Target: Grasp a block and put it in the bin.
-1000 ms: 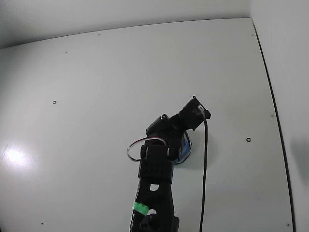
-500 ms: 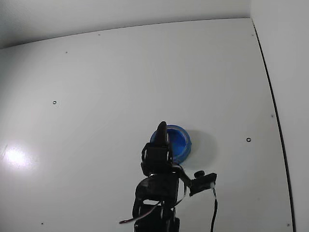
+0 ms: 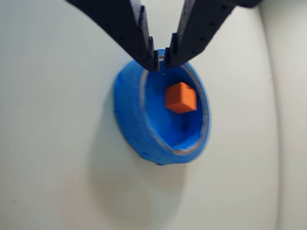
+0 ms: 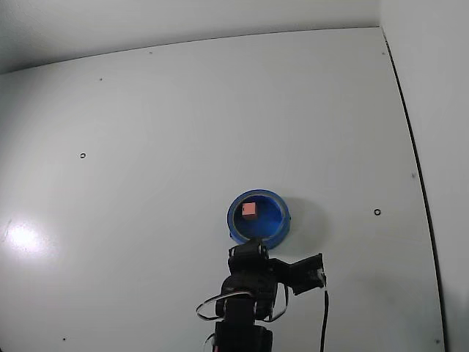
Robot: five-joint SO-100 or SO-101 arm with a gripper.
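A small orange-red block point(image 3: 181, 97) lies inside the blue bin point(image 3: 127, 110), resting free on its floor. In the fixed view the block point(image 4: 249, 209) shows as a pink-red cube left of centre in the bin point(image 4: 283, 220). My gripper point(image 3: 161, 60) comes in from the top of the wrist view. Its black fingertips are nearly touching, with nothing between them, and hang over the bin's near rim, clear of the block. In the fixed view the gripper point(image 4: 248, 248) is folded back just below the bin.
The white table carries small dark screw holes point(image 4: 377, 212). A dark seam point(image 4: 414, 154) runs down the right side. A black cable point(image 4: 323, 323) trails from the wrist camera point(image 4: 308, 271) toward the bottom edge.
The arm has pulled back from over the bin toward the bottom of the fixed view. The block, hidden before, now lies uncovered in the bin.
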